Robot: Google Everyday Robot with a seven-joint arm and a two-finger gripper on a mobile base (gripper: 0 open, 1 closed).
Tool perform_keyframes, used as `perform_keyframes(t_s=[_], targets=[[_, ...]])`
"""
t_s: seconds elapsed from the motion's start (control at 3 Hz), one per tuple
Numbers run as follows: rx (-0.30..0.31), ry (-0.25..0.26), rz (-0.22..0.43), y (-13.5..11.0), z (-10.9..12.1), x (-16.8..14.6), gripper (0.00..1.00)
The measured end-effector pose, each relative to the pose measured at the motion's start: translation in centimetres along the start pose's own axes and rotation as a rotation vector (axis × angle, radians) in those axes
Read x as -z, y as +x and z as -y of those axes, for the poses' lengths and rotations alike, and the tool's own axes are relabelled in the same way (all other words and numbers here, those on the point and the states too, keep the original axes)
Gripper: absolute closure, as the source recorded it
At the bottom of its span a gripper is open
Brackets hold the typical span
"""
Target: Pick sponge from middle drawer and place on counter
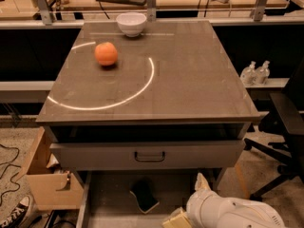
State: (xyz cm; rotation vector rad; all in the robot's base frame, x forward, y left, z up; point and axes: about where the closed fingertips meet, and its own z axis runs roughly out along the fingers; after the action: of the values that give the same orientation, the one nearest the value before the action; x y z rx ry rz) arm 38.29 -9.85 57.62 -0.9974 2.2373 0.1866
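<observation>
The sponge (144, 195) lies dark green face up, with a pale edge showing, on the grey floor of the open middle drawer (108, 194), near its centre. The white arm (228, 212) reaches in from the lower right over the drawer's right side. My gripper (176, 219) sits at the bottom edge of the view, to the right of the sponge and a little nearer than it, both fingers showing. The counter (190, 75) above is grey-brown with a white arc line.
An orange round fruit (106, 53) and a white bowl (131, 23) sit on the counter's far left. A grey drawer front with a dark handle (149, 156) is above the open drawer. A cardboard box (45, 184) stands at left, a black chair (285, 122) at right.
</observation>
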Motion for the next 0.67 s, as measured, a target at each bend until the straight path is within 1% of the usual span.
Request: perform_keyframes(t_s=[0.33, 0.67], targets=[[-0.016, -0.029, 0.05, 0.0, 0.1, -4.2, 0.0], [-0.022, -0.071, 0.084, -0.5, -0.6, -8.9, 0.0]])
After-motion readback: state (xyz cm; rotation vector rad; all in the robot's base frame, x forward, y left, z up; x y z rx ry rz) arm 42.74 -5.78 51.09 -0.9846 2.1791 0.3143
